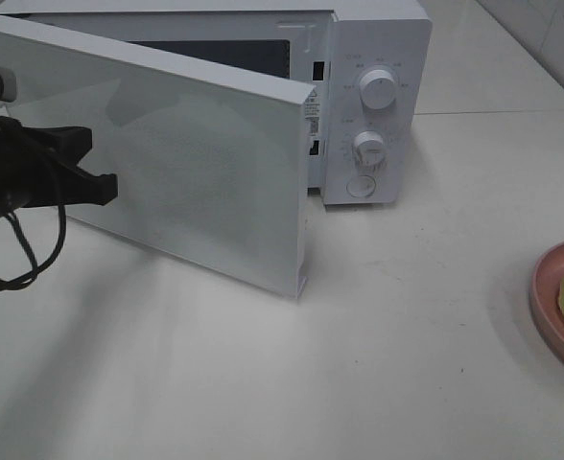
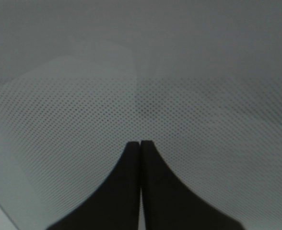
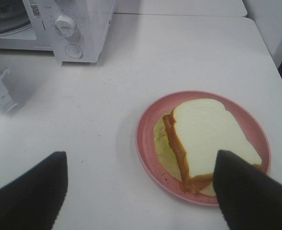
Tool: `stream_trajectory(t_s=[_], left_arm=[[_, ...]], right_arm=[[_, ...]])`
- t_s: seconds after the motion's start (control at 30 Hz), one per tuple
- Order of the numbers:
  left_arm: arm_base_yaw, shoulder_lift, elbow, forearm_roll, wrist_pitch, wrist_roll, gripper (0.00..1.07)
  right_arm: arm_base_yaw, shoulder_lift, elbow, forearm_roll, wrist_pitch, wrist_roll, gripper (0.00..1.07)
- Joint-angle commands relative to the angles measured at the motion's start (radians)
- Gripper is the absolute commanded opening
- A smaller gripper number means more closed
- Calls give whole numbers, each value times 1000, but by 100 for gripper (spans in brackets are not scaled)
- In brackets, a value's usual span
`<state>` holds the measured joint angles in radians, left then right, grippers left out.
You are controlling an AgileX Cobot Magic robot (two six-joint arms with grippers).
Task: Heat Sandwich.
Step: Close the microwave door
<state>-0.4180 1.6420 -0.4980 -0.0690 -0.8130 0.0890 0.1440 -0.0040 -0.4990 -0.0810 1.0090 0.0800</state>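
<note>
Pink plate [image 1: 551,287] half out of frame

Microwave left and behind, plate right

The white microwave [image 1: 373,105] stands at the back of the surface [image 1: 407,335]; the square white-bread sandwich [image 3: 205,139] lies on the round pink plate [image 3: 148,143].

High view and right wrist share microwave [image 1: 368,105].

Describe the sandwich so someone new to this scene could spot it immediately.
From the white microwave at the back, look across the white table to its right edge, where a round pink plate sits. The sandwich lies on it: square white bread, orange-red filling, the only food here.
</note>
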Motion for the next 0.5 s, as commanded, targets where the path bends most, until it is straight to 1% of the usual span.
stream_trajectory(t_s=[0.03,0.1,0.13,0.17,0.23,0.3,0.33,0.37,0.4,0.43,0.47,0.5], left_arm=[[-42,17,-33,-82,-11,33,0],[-68,37,-60,-135,-9,58,0],[-93,61,-87,-180,-9,77,0],[-93,61,-87,-180,-9,77,0],[-116,84,-118,-211,-9,88,0],[-151,115,-161,-264,-6,116,0],[-151,115,-161,-264,-6,116,0],[-164,127,-177,-287,-6,128,0],[-187,152,-207,-331,-6,156,0],[-200,163,-225,-348,-5,168,0],[-200,163,-225,-348,-5,168,0],[-211,175,-243,-365,-5,184,0]], right_arm=[[-4,-27,0,-6,-14,-1,76],[-4,-27,0,-6,-14,-1,76],[-4,-27,0,-6,-14,-1,76],[-4,-27,0,-6,-14,-1,76],[-4,-27,0,-6,-14,-1,76],[-4,-27,0,-6,-14,-1,76],[-4,-27,0,-6,-14,-1,76],[-4,-27,0,-6,-14,-1,76],[-4,-27,0,-6,-14,-1,76],[-4,-27,0,-6,-14,-1,76],[-4,-27,0,-6,-14,-1,76],[-4,-27,0,-6,-14,-1,76]])
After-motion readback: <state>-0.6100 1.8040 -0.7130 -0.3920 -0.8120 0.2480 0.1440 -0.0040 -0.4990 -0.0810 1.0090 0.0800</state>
